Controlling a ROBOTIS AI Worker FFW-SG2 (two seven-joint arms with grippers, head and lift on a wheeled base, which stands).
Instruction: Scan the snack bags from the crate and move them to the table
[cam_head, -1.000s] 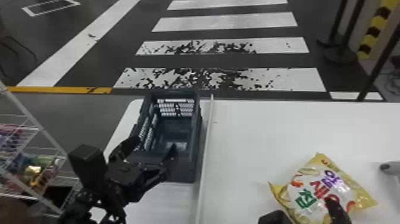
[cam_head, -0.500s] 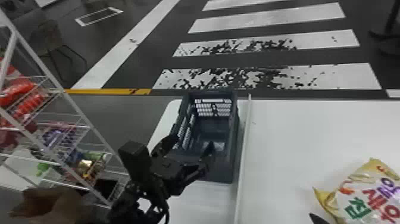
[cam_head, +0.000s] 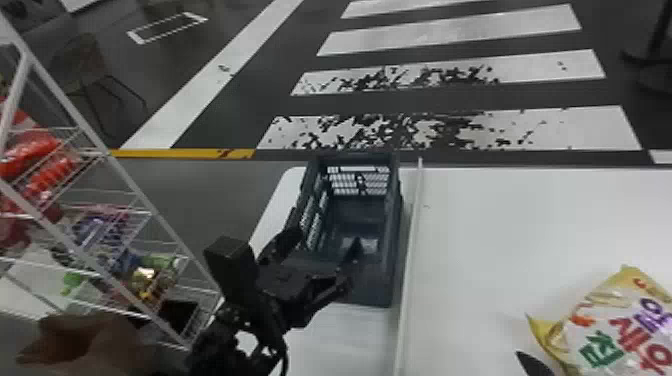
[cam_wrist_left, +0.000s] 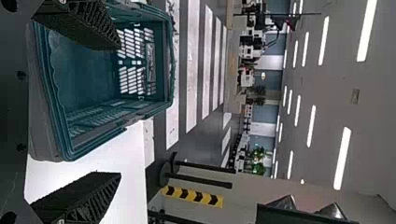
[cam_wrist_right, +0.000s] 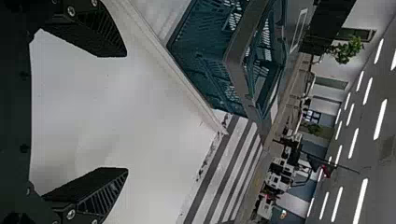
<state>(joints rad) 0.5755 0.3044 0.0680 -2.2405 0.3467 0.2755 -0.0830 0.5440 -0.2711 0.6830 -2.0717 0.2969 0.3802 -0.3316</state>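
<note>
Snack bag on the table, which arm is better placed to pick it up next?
Right, most likely. The snack bag lies toward the robot's right, and the right gripper is open and empty. The left gripper is farther off, at the near end of the crate.

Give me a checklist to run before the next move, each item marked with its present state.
1. Left gripper open at the crate's near end: ok, fingers apart.
2. Right gripper open and unloaded: ok, nothing between its fingers.
3. Crate upright on the table: ok.
4. Snack bag on the table, right of the pale strip: ok.
5. Whole bag within the head view: not ok, cut off at the right edge.
6. Bag already scanned: cannot tell.
</note>
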